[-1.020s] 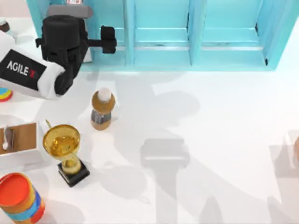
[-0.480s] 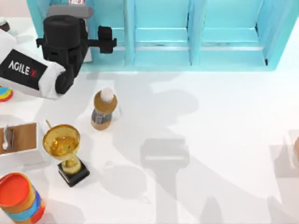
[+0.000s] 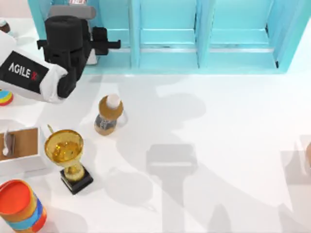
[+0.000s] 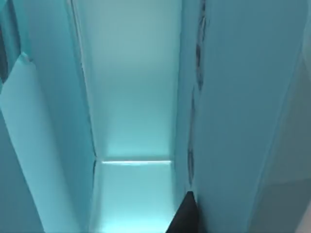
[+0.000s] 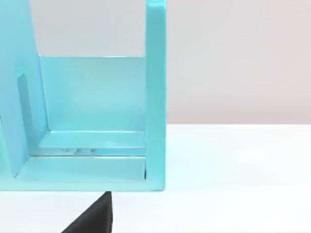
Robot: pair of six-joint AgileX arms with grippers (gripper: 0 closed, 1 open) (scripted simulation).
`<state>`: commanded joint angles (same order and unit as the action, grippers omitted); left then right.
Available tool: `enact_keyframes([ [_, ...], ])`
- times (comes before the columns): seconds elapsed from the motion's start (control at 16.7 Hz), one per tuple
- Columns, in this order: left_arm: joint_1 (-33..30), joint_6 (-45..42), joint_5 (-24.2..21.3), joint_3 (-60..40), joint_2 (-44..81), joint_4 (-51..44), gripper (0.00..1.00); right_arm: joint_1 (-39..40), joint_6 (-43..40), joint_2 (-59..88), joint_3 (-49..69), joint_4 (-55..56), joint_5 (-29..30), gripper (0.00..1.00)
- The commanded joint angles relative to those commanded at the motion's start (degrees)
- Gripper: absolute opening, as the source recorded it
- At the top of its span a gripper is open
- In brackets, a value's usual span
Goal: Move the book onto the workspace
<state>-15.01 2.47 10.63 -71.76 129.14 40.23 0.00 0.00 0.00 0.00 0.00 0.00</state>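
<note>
White table [image 3: 233,126] carries everything. Turquoise shelf unit [image 3: 170,58] stands along the far edge, split into upright compartments. On the left half: brown bottle [image 3: 108,115] with white cap standing, gold trophy [image 3: 66,154] on a black base just in front of it, orange can with striped sides [image 3: 18,204] at the near left corner, white box with brown top [image 3: 19,148] at the left edge, small multicoloured object [image 3: 5,97] beyond it.

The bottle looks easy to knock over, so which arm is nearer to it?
Left. The left arm is just above and left of the bottle in the top view, at the shelf unit. The right arm's position relative to it cannot be told.
</note>
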Motion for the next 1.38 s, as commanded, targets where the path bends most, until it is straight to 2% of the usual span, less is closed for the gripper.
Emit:
enact_keyframes([
  [0.06, 0.0, 0.0, 0.0, 0.0, 0.0, 0.0, 0.02, 0.0, 0.0, 0.0, 0.0, 0.0, 0.0, 1.00],
  [0.12, 0.0, 0.0, 0.0, 0.0, 0.0, 0.0, 0.00, 0.0, 0.0, 0.0, 0.0, 0.0, 0.0, 1.00],
  [0.78, 0.1, 0.4, 0.1, 0.6, -2.1, -1.6, 0.00, 0.0, 0.0, 0.0, 0.0, 0.0, 0.0, 1.00],
  [1.02, -1.7, 1.8, 1.1, 4.6, -12.9, -9.7, 0.00, 0.0, 0.0, 0.0, 0.0, 0.0, 0.0, 1.00],
  [1.38, -8.5, 2.8, 5.2, 13.8, -39.0, -27.2, 0.00, 0.0, 0.0, 0.0, 0.0, 0.0, 0.0, 1.00],
])
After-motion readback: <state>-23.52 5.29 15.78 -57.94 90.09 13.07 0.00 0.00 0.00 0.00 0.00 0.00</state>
